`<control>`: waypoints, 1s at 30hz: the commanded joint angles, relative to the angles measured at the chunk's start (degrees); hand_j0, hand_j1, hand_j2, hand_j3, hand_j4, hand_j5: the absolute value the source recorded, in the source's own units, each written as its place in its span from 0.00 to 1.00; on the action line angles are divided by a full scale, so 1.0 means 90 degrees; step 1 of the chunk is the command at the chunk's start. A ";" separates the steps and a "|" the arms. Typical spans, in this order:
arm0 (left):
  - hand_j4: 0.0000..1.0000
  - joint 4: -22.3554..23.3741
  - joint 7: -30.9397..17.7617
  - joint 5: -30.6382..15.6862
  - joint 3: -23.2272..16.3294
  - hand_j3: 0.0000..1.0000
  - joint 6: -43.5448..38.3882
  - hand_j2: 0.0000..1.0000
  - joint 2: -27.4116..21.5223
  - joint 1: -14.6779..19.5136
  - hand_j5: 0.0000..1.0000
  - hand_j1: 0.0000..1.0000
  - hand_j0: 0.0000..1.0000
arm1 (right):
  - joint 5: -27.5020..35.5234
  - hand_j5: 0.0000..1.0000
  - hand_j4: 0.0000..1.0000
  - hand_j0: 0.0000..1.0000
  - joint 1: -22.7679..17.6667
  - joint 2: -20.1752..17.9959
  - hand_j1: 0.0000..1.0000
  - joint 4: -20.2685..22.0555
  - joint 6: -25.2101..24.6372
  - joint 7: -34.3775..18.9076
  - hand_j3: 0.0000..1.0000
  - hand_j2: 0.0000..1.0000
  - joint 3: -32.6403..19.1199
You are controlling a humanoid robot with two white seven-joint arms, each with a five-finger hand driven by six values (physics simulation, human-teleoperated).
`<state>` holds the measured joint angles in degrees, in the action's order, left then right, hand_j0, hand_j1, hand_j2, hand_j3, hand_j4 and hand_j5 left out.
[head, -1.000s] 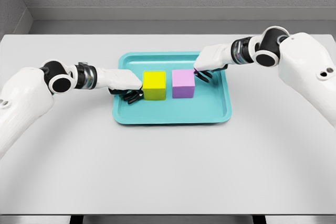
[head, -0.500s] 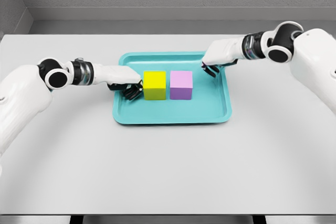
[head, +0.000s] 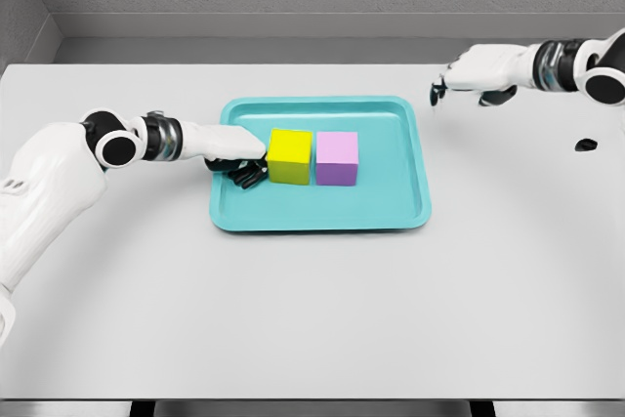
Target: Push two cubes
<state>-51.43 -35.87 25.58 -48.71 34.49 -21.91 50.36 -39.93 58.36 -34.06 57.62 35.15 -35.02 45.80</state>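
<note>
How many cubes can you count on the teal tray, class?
2. The yellow cube sits left of centre on the tray, beside the left hand. The purple cube sits just right of it. None appear hidden.

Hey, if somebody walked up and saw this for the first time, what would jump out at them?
A teal tray mid-table holds a yellow cube and a pink cube side by side. The left robot hand presses against the yellow cube's left side, while the right robot hand hovers beyond the tray's far right corner.

Glossy white rounded arm shells, black round joint caps, ribbed silver-black wrist rings, white-backed hands, dark fingers (head: 246,174)
</note>
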 commanded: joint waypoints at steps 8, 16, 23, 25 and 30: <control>0.01 -0.0057 0.0096 0.0459 -0.0066 0.01 0.0057 0.01 0.0022 -0.0020 0.01 0.01 0.01 | 0.0072 1.00 1.00 1.00 -0.0469 -0.0503 1.00 -0.0035 -0.0017 0.0002 1.00 1.00 -0.0939; 0.02 0.0089 0.0096 0.0459 0.0207 0.02 0.0057 0.02 -0.0075 0.0039 0.02 0.02 0.02 | 0.0072 1.00 1.00 1.00 -0.0664 -0.0767 1.00 -0.0074 -0.0017 0.0002 1.00 1.00 -0.0929; 0.02 0.0821 0.0096 0.0498 0.1174 0.02 0.0057 0.02 0.0022 0.0156 0.02 0.02 0.02 | 0.0072 1.00 1.00 1.00 -0.0742 -0.0933 1.00 -0.0054 -0.0017 0.0002 1.00 1.00 -0.0929; 0.02 0.1066 0.0096 0.0488 0.1321 0.02 0.0057 0.02 0.0305 0.0176 0.02 0.02 0.02 | 0.0072 1.00 1.00 1.00 -0.0752 -0.0943 1.00 -0.0045 -0.0017 0.0002 1.00 1.00 -0.0919; 0.02 0.0997 0.0096 0.0449 0.1946 0.02 0.0057 0.02 0.0745 0.0253 0.02 0.02 0.02 | 0.0072 1.00 1.00 1.00 -0.0781 -0.0952 1.00 -0.0054 -0.0017 0.0002 1.00 1.00 -0.0900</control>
<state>-42.45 -35.11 29.75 -33.50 35.13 -16.78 53.00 -39.47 51.33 -42.53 57.12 35.14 -35.02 37.78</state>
